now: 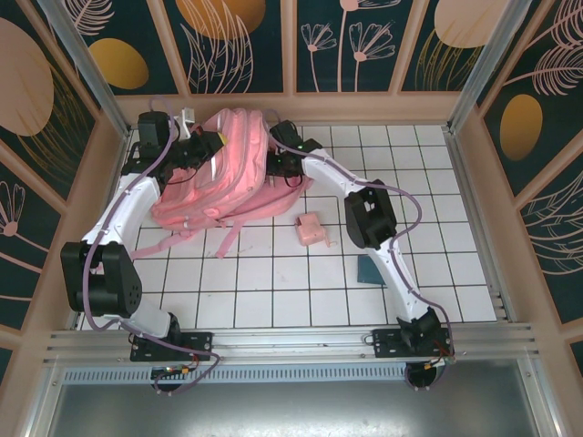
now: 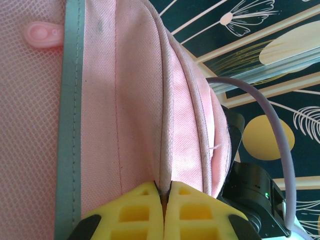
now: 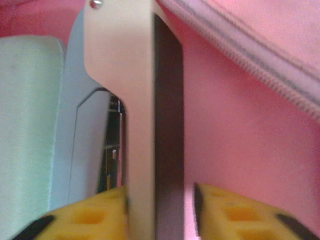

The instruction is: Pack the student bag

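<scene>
Surface: the table is white square tiles with thin dark grid lines; a ridged metal rail runs along its near edge.
Room: the wall panels are dark teal with gold ovals and pale flower outlines, set in peach frames.
Task item: the student bag lies slumped at the far left-centre of the table, between the arms. It is soft pink weave with a mesh side and a grey strip.
Nearby: a small pink pouch lies just beside the bag's straps.
Left tool: the left gripper has yellow ribbed fingers pressed together, pinching the bag's piped seam.
Right tool: the right gripper is surrounded by pink fabric, fingers spread, with a pale, dark-sided metal tool like a stapler upright between them.
</scene>
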